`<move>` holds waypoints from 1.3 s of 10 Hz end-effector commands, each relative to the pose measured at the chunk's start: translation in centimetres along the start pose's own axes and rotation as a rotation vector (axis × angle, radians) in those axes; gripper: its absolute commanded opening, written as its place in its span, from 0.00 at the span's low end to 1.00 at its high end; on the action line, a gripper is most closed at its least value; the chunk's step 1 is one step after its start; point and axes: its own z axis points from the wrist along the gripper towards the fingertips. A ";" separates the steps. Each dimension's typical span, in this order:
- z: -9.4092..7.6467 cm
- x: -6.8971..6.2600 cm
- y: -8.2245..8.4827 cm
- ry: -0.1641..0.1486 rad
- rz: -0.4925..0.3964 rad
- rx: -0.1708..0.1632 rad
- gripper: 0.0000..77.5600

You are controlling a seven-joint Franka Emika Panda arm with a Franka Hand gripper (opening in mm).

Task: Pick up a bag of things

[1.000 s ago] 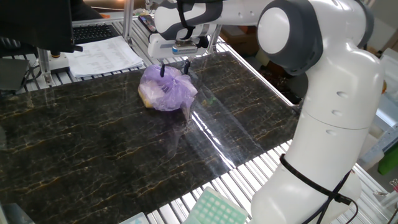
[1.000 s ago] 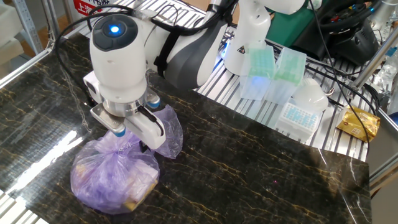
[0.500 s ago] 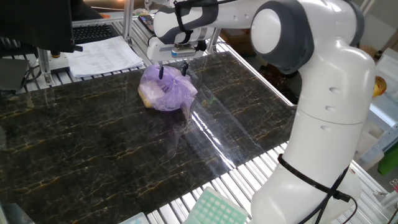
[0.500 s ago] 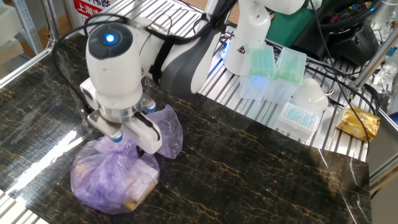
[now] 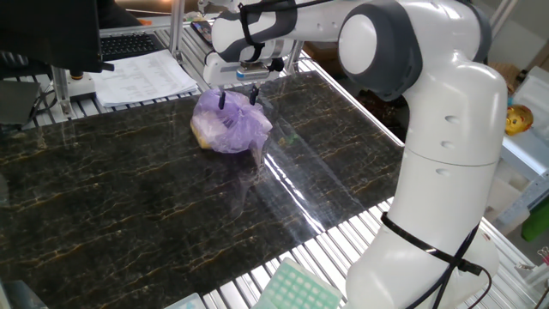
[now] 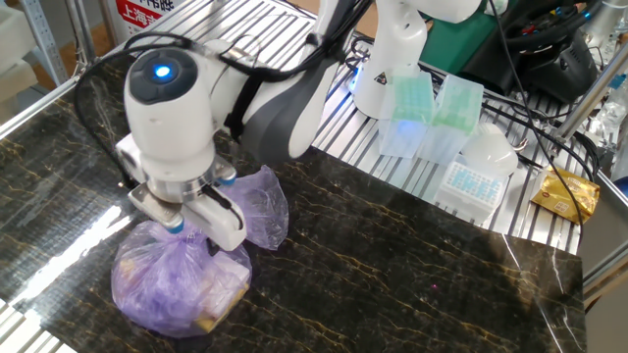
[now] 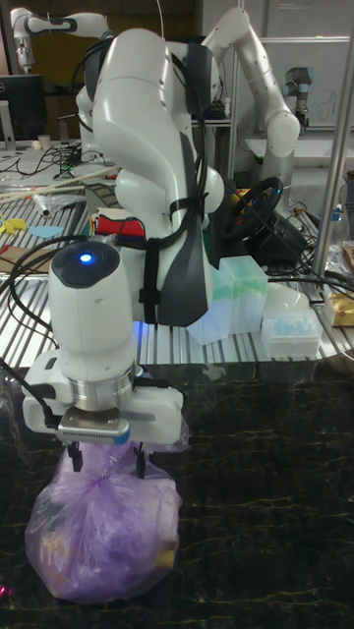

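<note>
The lilac plastic bag (image 5: 228, 129) is seen upper-centre on the dark marble table (image 5: 154, 215). The gripper (image 7: 106, 458) is positioned at its knotted top, fingers spread apart, unclamped.

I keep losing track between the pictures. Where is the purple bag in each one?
One fixed view: purple bag at upper centre of the dark table.
The other fixed view: bag at lower left.
Tall fixed view: bag at bottom left.
Shared landmark: the gripper directly above it, jaws open.
</note>
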 end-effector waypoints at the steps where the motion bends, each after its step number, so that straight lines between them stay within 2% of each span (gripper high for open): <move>1: 0.1 -0.2 0.0 -0.004 0.010 -0.001 0.99; 4: 0.9 -0.2 -0.9 -0.002 -0.002 -0.003 0.99; 6: 1.3 -0.3 -0.9 -0.004 0.001 -0.001 0.99; 11: 2.3 -0.4 -1.0 -0.005 0.008 -0.017 0.99; 13: 2.5 -0.3 -1.0 -0.001 0.015 -0.037 0.99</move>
